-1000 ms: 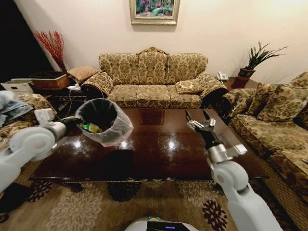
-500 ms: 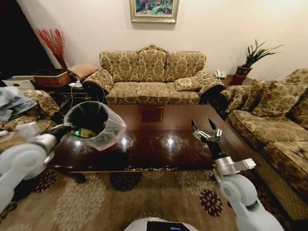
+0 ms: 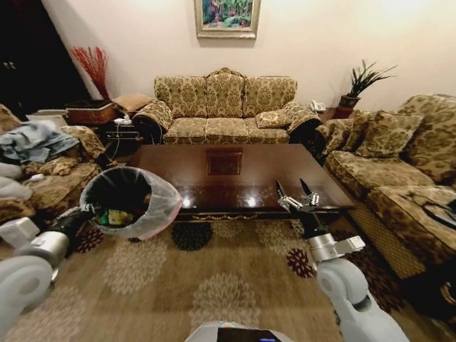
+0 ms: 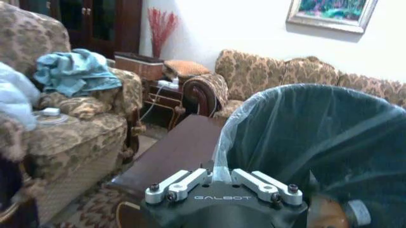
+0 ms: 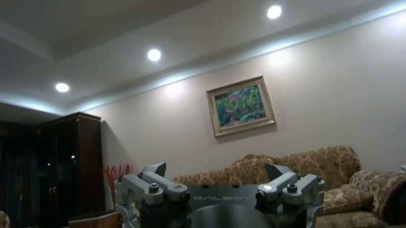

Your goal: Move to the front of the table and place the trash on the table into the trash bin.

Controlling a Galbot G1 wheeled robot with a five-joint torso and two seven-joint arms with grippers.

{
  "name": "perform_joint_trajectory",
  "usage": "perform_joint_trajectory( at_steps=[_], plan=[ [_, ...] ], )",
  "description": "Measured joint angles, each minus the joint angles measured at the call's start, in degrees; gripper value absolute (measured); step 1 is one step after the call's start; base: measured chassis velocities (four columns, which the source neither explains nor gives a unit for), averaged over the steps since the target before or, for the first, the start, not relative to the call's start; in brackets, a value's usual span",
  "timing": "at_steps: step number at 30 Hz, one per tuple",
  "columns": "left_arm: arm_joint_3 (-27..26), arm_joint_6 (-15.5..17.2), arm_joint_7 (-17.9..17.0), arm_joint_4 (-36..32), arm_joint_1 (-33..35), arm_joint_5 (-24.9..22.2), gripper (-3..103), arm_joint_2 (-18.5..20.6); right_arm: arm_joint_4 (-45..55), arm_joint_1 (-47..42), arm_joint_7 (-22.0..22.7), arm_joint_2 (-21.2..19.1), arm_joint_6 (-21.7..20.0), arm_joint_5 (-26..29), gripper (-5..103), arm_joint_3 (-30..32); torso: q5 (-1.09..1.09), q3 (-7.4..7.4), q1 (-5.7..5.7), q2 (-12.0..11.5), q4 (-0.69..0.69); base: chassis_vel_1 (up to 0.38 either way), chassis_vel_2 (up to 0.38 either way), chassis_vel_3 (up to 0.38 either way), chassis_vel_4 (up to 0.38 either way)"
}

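Observation:
The trash bin point(image 3: 132, 201), round and dark inside with a whitish bag over its rim, hangs over the carpet at the table's front left corner. My left gripper point(image 3: 87, 212) is shut on its rim; the left wrist view shows the fingers point(image 4: 190, 179) pinching the bag point(image 4: 223, 142). Green and yellow trash point(image 3: 114, 217) lies inside the bin. The dark glossy table point(image 3: 178, 165) stands ahead, its top bare. My right gripper point(image 3: 294, 194) is open and empty, raised in front of the table's near right edge, and in the right wrist view it point(image 5: 217, 171) points up at the wall.
A patterned sofa point(image 3: 224, 107) stands behind the table and another point(image 3: 399, 164) to the right. An armchair with heaped clothes point(image 3: 35, 141) is at the left. Patterned carpet point(image 3: 214, 278) lies between me and the table. A potted plant point(image 3: 355, 89) sits in the far right corner.
The whole picture has shifted back from the table, so the camera moved. The bin, still held by the left gripper, is now over the carpet instead of over the tabletop.

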Motion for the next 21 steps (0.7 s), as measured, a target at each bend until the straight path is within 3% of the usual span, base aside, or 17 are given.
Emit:
perform_joint_trajectory(
  at_steps=[1, 4, 12, 17, 21],
  plan=[
    [0.0, 0.0, 0.0, 0.0, 0.0, 0.0, 2, 0.0, 0.0, 0.0, 0.0, 0.0, 0.0, 0.0, 100, 0.0, 0.00, 0.00, 0.00, 0.0, 0.00, 0.233, -0.158, -0.192, 0.235],
    [3.7, -1.0, 1.0, -0.4, 0.0, 7.0, 2, -5.1, -0.5, -1.4, -0.8, 0.6, 1.5, -0.7, 100, -0.3, 0.03, 0.01, 0.00, 0.0, 0.02, 0.106, -0.068, -0.060, 0.098],
    [7.7, -2.5, 3.0, 4.4, -1.1, 13.1, 2, -12.1, -1.3, -3.5, -1.4, 1.7, 3.4, -1.6, 100, -1.1, -0.01, 0.08, 0.17, -0.1, -0.03, -0.036, 0.038, 0.034, -0.038],
    [10.1, -7.1, 8.0, 9.0, 3.1, 20.9, 2, -19.9, -3.0, -5.6, -2.6, 3.4, 4.7, -2.6, 100, -1.7, 0.03, 0.03, 0.03, 0.0, 0.00, -0.012, 0.014, 0.000, -0.012],
    [12.1, -10.6, 9.3, 13.3, 4.9, 24.5, 2, -23.2, -4.5, -6.6, -3.2, 4.8, 5.9, -3.4, 100, -2.5, -0.03, 0.02, 0.02, 0.0, 0.01, 0.000, 0.000, 0.000, 0.000]
  ],
)
